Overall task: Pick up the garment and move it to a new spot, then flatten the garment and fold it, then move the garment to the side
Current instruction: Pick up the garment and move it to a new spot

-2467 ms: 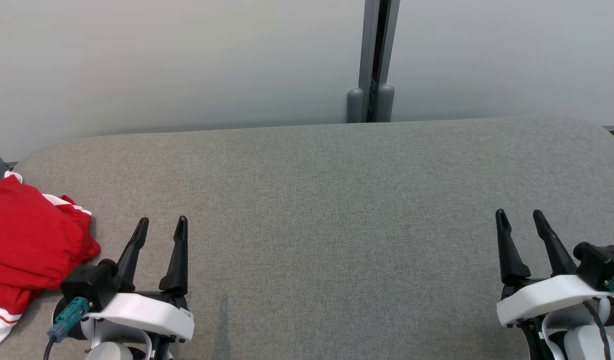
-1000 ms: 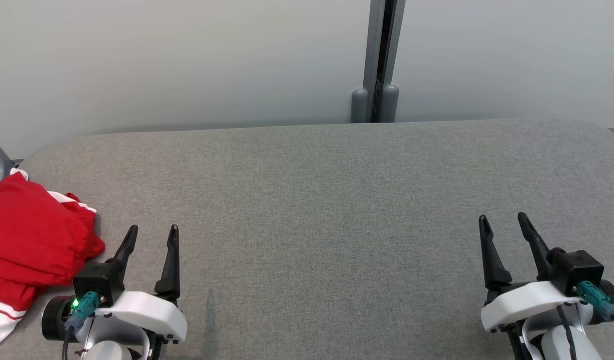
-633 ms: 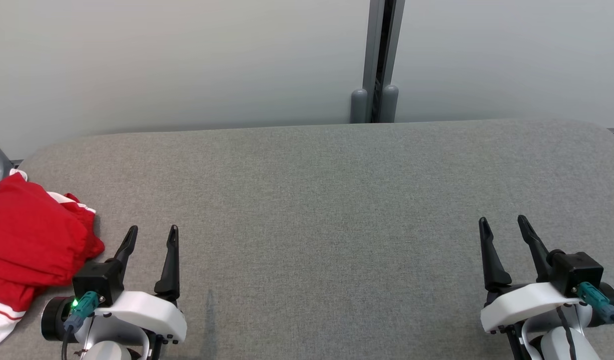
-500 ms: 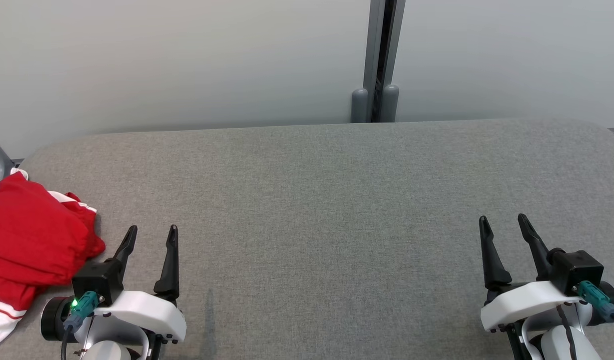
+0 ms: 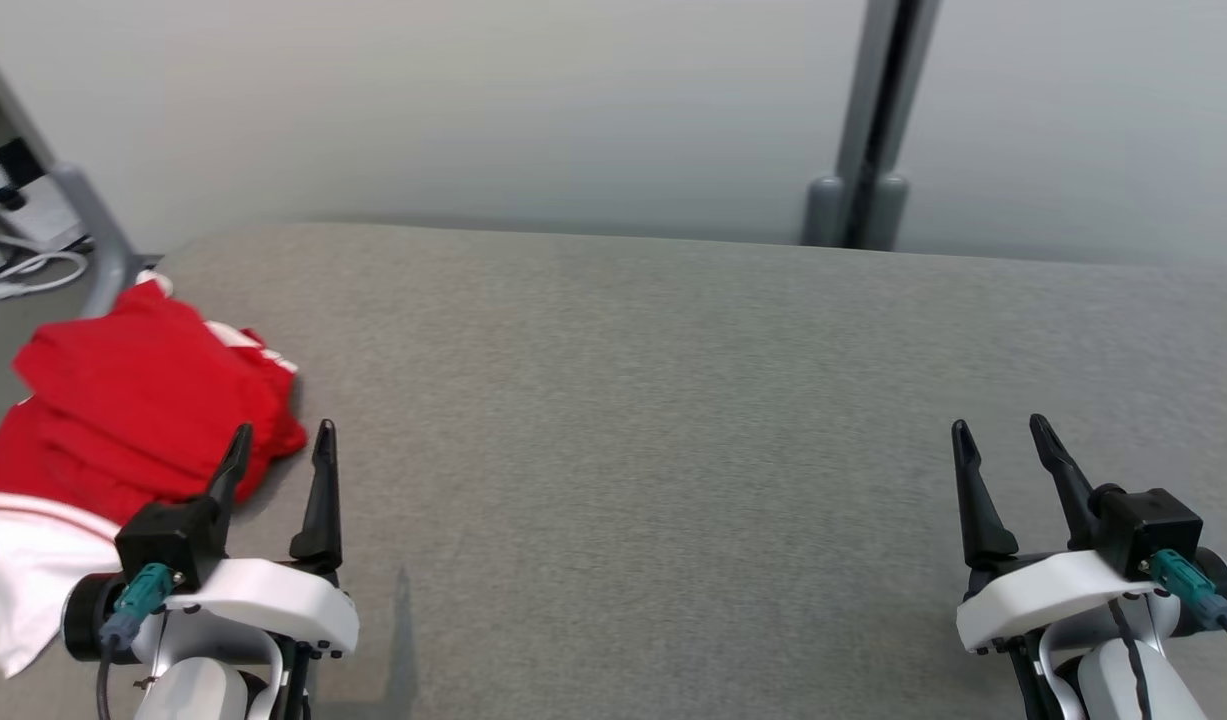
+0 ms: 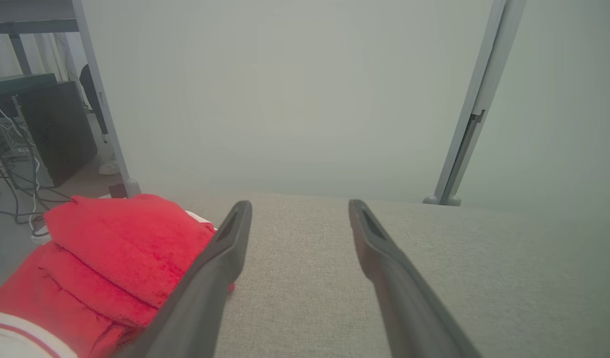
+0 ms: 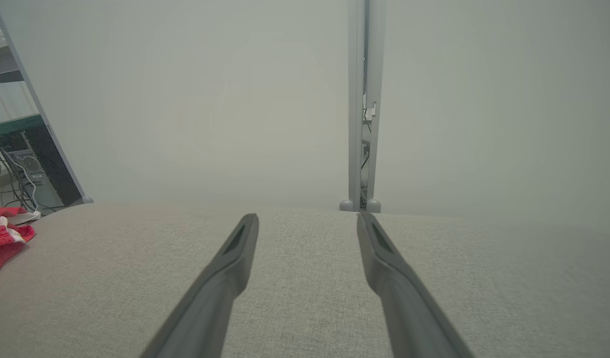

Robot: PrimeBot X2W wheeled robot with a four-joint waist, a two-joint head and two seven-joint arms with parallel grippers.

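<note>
A red garment with white trim lies bunched at the far left end of the grey padded table. It also fills the lower left of the left wrist view as the red garment, and its edge shows at the left of the right wrist view. My left gripper stands open just right of it, its left finger overlapping the cloth's edge, nothing between the fingers. My right gripper is open over bare table at the lower right.
A pale wall with a grey vertical post runs behind the table. Past the table's left end are a metal frame leg, cables and dark computer cases on the floor.
The head camera has swung left, so the whole scene has shifted right and more of the garment shows. Both grippers stay open, placed much as before.
</note>
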